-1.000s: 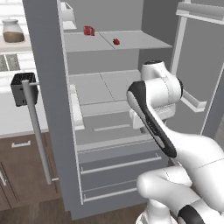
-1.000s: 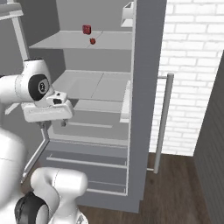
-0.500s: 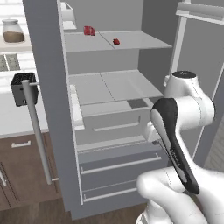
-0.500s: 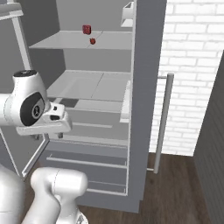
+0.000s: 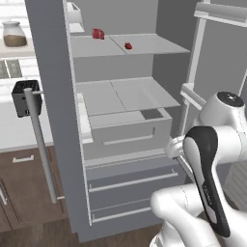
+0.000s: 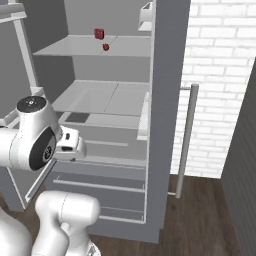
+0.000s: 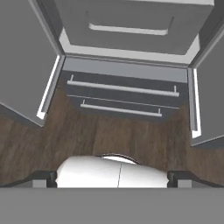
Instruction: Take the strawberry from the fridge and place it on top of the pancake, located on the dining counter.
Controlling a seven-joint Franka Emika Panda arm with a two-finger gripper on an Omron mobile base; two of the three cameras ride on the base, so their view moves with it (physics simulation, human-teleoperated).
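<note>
Sitting high on the fridge (image 5: pixel 53 96) shelf — strawberry (image 5: pixel 128 46) (claw (image 7: pixel 112 177) spread, low).

We are looking at our arm (image 5: pixel 212 193), which is showing glossy white, rounded shells. A long black band is running down one segment, and a dark grey round cap (image 6: pixel 31 104) is topping the joint. Another dark disc (image 6: pixel 44 150) is sitting on the joint's side.

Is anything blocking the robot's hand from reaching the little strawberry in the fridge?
Nothing visible is. The fridge doors stand open, and the strawberry sits alone near the shelf's front; the bigger red lump lies behind it, to the left.
</note>
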